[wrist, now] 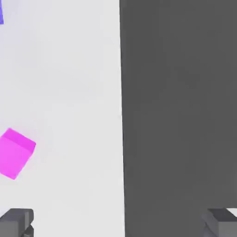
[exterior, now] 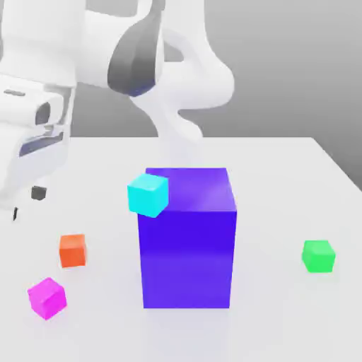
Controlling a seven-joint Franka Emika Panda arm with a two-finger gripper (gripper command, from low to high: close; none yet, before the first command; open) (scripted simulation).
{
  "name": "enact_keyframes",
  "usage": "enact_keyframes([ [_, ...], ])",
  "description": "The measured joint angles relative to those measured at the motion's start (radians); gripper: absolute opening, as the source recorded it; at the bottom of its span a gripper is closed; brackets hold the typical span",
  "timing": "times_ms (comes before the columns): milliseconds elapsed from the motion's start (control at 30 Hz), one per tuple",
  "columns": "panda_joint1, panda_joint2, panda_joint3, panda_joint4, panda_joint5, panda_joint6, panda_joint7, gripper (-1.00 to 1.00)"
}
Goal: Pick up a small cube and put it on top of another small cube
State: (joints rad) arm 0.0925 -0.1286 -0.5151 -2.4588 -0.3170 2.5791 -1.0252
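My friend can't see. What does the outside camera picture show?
A big purple-blue block stands mid-table with a cyan cube at its upper corner. An orange cube and magenta cube lie toward the exterior view's left, a green cube toward its right.

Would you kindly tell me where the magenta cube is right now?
The magenta cube lies on the table at the exterior view's lower left, just below the orange cube.
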Motion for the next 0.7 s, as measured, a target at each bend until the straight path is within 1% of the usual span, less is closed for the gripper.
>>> enact_keyframes([
  [200, -0.014, 0.1, -0.045, -0.028, 0.103, 0.056, -0.349, 0.0],
  [333, -0.046, 0.167, -0.041, -0.046, 0.2, 0.092, -0.601, 0.0],
  [500, -0.11, 0.248, 0.002, -0.066, 0.336, 0.13, -0.929, 0.0],
  [700, -0.231, 0.334, 0.103, -0.086, 0.497, 0.164, -1.321, 0.0],
])
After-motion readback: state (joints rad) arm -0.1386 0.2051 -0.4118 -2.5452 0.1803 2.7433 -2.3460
